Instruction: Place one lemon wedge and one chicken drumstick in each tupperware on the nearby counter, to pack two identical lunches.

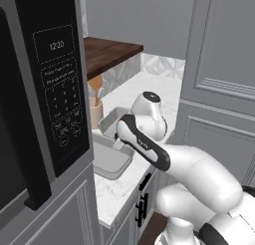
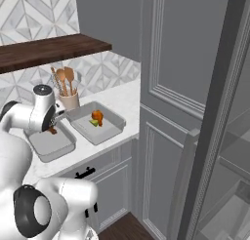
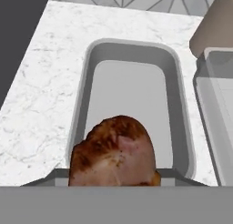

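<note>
We look down into a grey tupperware point(image 3: 179, 109) at the centre of the frame, its floor bare, resting on the white marble counter point(image 3: 41, 95). A dark reddish-brown chicken drumstick point(image 3: 113, 152) fills the lower middle, covering the container's near rim. At the right edge sits a second tupperware point(image 3: 214, 109), with a beige holder point(image 3: 214, 29) at upper right.

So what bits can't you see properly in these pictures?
- Pincer tips: hand view, covered by the dark drumstick they hold.
- Drumstick's bone: hand view, cut off at the bottom edge.
- Near tupperware: left base view, partly behind the arm.
- Second lemon wedge: unseen; the far tupperware shows one lemon wedge beside an orange drumstick.
</note>
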Robot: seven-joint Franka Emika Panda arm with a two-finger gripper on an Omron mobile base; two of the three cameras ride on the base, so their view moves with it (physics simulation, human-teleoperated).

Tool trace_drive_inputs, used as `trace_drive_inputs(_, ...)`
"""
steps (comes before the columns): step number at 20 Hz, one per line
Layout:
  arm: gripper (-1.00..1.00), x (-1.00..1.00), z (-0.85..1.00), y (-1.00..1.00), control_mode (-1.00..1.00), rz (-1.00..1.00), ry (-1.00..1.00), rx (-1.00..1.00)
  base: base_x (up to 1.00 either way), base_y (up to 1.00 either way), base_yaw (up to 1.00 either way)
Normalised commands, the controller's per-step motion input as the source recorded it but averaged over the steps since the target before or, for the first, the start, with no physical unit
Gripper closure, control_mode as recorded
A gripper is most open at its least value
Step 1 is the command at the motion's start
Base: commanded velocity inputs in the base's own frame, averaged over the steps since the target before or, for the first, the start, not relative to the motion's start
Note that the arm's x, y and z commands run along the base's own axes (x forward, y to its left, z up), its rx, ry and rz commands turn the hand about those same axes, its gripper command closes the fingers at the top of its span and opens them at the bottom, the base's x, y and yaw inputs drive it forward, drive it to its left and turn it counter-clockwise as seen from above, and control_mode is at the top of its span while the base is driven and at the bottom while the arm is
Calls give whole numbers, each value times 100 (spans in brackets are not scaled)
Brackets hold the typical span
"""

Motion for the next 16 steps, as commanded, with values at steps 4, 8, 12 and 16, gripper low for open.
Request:
trace_drive_inputs(4, 100, 33, -50, 33, -100, 7, 0, -7, 0, 0, 0)
trace_drive_inputs(8, 100, 49, -43, 15, -100, 4, 0, -2, 0, 0, 0)
trace_drive_inputs(12, 100, 44, -47, 19, -100, 4, 0, -3, 0, 0, 0)
trace_drive_inputs(16, 100, 42, -47, 31, -100, 3, 0, -5, 0, 0, 0)
